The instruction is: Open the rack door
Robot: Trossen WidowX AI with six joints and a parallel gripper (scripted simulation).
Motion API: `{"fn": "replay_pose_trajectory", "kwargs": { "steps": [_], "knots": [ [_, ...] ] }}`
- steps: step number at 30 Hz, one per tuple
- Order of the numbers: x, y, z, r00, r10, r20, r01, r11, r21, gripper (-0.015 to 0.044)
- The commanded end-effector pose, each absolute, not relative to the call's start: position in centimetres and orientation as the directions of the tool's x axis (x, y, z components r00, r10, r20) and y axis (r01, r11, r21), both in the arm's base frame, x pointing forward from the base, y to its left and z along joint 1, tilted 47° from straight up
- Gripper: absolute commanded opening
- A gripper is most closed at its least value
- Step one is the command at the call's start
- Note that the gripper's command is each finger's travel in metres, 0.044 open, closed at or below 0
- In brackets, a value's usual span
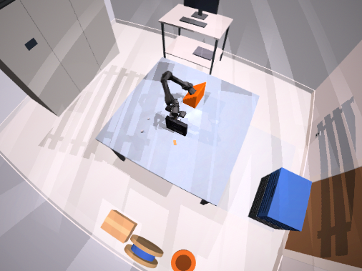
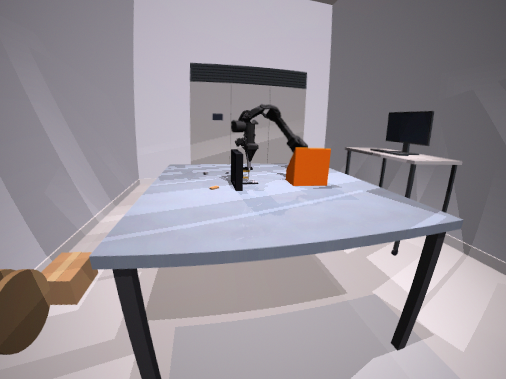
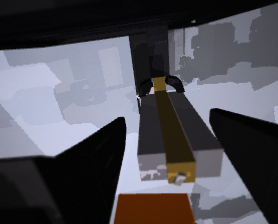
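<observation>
The black rack (image 1: 176, 126) (image 2: 236, 170) stands upright on the blue-grey table (image 1: 200, 170) (image 2: 280, 233); the door and the frame are hard to tell apart. In the wrist view the handle (image 3: 172, 131), a dark grey block with a yellow stripe, juts from a dark upright part. My gripper (image 3: 166, 119) is open, with one finger on each side of the handle and a gap on both sides. In the top and exterior views it points down beside the rack, where the handle is too small to judge its turn.
An orange wedge-shaped block (image 1: 194, 96) (image 2: 311, 167) stands on the table near the arm. A small orange piece (image 1: 174, 142) (image 2: 214, 187) lies near the rack, and small pale bits (image 1: 142, 131) lie to its left. An orange shape (image 3: 154, 209) shows at the wrist view's bottom edge.
</observation>
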State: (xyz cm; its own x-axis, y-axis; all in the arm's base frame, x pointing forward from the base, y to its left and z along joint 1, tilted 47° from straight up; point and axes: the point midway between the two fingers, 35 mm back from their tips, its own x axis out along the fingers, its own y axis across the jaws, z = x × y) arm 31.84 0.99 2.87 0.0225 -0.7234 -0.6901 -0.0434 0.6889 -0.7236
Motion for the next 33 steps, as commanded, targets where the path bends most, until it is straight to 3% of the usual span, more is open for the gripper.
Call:
{"fn": "replay_pose_trajectory", "kwargs": {
  "steps": [1,6,19,23,33],
  "knots": [
    [31.73,0.76,2.69,0.024,-0.727,-0.686,-0.051,0.685,-0.727,0.0234],
    [31.73,0.76,2.69,0.024,-0.727,-0.686,-0.051,0.685,-0.727,0.0103],
    [31.73,0.76,2.69,0.024,-0.727,-0.686,-0.051,0.685,-0.727,0.0016],
    [31.73,0.76,2.69,0.024,-0.727,-0.686,-0.043,0.685,-0.727,0.0015],
    [31.73,0.76,2.69,0.024,-0.727,-0.686,0.404,0.635,-0.659,0.0015]
  ]
}}
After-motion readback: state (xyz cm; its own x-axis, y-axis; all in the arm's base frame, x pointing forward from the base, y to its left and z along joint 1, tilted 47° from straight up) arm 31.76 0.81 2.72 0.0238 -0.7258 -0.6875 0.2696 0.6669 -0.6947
